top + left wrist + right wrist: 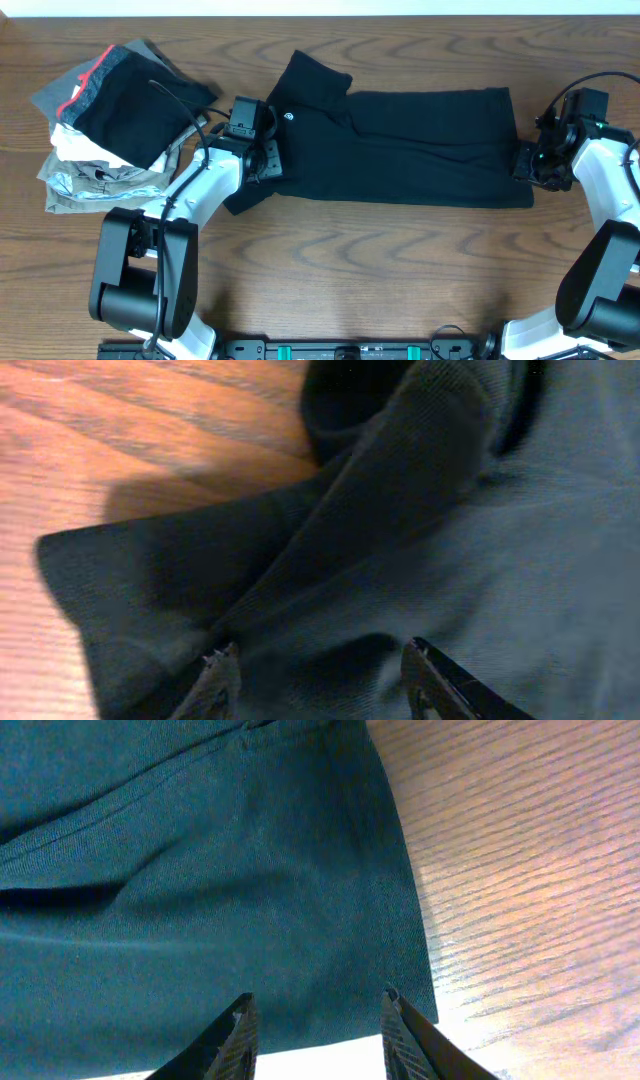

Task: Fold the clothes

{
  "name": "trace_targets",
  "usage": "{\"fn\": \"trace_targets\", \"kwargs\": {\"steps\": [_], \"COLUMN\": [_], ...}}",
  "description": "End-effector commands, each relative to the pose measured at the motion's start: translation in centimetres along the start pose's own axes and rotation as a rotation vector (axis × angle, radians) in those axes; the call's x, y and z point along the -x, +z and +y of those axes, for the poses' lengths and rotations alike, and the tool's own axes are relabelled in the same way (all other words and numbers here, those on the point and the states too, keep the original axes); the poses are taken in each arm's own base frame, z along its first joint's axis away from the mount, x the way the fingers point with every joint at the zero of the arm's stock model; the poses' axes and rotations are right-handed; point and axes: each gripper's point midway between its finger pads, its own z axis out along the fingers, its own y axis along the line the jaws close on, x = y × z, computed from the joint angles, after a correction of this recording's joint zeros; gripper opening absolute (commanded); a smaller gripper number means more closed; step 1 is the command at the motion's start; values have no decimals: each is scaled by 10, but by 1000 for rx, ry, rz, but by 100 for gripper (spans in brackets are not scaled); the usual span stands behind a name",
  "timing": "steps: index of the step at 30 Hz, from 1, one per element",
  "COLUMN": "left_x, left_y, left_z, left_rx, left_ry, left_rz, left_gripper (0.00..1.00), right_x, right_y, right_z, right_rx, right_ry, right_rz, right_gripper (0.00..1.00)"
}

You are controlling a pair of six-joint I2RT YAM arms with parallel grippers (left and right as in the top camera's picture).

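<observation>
Overhead: the black T-shirt lies flat on the tabletop between the left tool and the right tool. Its small white logo, just beyond the left tool, is perhaps round and unreadable.
Left wrist: fingers apart over a sleeve fold.
Right wrist: fingers apart at the hem corner.

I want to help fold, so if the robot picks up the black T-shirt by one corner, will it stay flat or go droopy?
Probably droopy: the black T-shirt bunches into soft folds near the sleeve. It looks thin and light, lying flat on the table. Pushed, it would likely wrinkle rather than slide whole.
</observation>
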Motion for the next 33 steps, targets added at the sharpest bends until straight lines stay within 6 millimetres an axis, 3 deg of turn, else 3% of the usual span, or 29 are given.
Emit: {"fn": "trace_targets", "kwargs": {"steps": [1,5,12,26,33], "left_x": [-11,-25,-24,-44,-76], "left_y": [1,1,2,11,6], "left_z": [13,5,0,8,12], "left_rx": [54,3,-23,8,10], "left_ry": [17,17,39,38,28], "left_rz": [25,88,83,171,310], "left_gripper": [55,55,55,55,55], "right_x": [-5,-1,2,-31,-51], "right_y": [-1,-1,5,80,85], "right_z": [1,2,3,-4,-10], "right_rx": [0,2,10,1,-27], "right_ry": [-12,-13,-13,4,9], "right_rz": [16,2,0,220,305], "right_gripper": [39,36,16,15,11]}}
